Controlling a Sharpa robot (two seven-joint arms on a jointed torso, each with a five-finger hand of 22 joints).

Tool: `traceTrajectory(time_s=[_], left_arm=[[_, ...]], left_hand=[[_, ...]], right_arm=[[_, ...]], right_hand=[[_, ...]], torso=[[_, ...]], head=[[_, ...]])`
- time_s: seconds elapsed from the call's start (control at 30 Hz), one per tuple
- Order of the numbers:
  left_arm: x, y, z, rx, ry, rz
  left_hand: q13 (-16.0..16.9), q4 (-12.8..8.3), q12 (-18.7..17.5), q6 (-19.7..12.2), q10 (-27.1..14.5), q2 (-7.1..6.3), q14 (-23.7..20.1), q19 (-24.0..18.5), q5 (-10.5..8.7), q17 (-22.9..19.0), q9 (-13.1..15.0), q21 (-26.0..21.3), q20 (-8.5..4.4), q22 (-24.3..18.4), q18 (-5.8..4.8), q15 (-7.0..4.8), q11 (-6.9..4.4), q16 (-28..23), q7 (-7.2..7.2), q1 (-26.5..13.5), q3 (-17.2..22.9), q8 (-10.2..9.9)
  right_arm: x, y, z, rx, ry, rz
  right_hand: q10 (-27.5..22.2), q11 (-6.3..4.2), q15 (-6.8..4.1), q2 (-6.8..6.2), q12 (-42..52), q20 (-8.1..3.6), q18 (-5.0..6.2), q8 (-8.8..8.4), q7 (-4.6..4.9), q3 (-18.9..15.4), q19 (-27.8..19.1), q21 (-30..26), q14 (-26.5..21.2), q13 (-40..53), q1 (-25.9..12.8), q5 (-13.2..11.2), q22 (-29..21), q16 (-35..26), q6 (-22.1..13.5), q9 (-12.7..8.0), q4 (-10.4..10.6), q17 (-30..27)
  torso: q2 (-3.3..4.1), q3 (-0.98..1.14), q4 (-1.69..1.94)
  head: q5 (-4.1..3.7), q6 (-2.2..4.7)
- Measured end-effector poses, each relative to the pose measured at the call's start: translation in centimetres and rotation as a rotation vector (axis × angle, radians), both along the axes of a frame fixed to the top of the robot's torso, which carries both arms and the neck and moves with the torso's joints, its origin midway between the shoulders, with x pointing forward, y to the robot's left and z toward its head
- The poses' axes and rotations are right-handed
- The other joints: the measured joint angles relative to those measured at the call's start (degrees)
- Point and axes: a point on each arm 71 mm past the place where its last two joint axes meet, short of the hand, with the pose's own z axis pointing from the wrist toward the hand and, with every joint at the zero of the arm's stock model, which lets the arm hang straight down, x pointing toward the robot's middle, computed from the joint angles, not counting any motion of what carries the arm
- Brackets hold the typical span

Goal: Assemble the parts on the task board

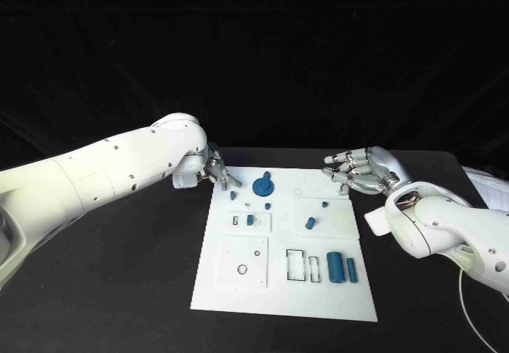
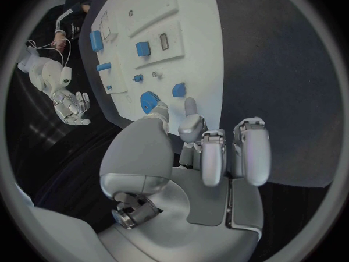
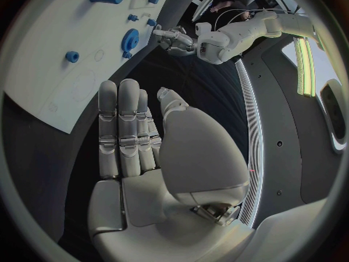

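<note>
The left robot hand hovers at the task board's far left corner, at about 10 o'clock from the board's middle, its fingers parted and holding nothing, their tips just short of a small blue part near the board's edge. The right robot hand hangs over the black desk by the board's far right corner, at about 2 o'clock, fingers stretched out side by side with the thumb apart, and it too grips nothing. Between the two, near the board's far edge at 12 o'clock, lies a blue gear. Closer to the centre a small blue peg stands in a square block, and another blue peg sits just to its 1 o'clock side. At about 5 o'clock, near the board's right edge, two blue cylinders lie side by side, beside two rectangular slots.
</note>
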Motion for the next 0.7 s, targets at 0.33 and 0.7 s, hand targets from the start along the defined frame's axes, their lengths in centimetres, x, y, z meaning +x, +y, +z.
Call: traceTrajectory(time_s=[0.33, 0.7], left_arm=[[-0.06, -0.43, -0.71, 0.01, 0.024, -0.012], [-0.05, -0.4, -1.06, 0.016, 0.036, -0.013]], left_hand=[[-0.01, 0.0, 0.0, 0.0, 0.0, 0.75, 0.0, 0.0, 0.0, 0.0, -0.06, 0.0, 0.0, 0.0, 0.0, 0.0, 0.0, 0.0, 0.0, 0.75, 0.0, 0.0], [-0.01, -0.16, 0.0, 0.06, 0.0, 1.59, 0.0, 0.0, 0.0, -0.01, -0.11, 0.0, 0.0, -0.01, 0.0, 0.0, 0.0, 0.0, -0.06, 1.59, -0.16, 0.0]], right_arm=[[-0.05, 0.09, 0.04, 0.002, -0.003, 0.003], [-0.08, 0.07, 0.08, 0.002, -0.007, 0.004]], right_hand=[[0.0, 0.0, 0.0, 0.23, 0.0, 0.0, 0.0, 0.0, 0.15, 0.16, 0.0, 0.0, 0.0, -0.06, 0.23, 0.0, -0.05, -0.22, -0.15, 0.0, -0.16, 0.06], [0.0, 0.0, 0.0, 0.23, 0.0, 0.0, 0.0, 0.0, 0.15, 0.16, 0.0, 0.0, 0.0, -0.11, 0.23, 0.0, -0.05, -0.22, -0.15, 0.0, -0.16, 0.12]], torso=[[0.0, 0.02, -0.02], [-0.01, 0.02, 0.01]], head=[[-0.05, -0.09], [-0.14, -0.29]])
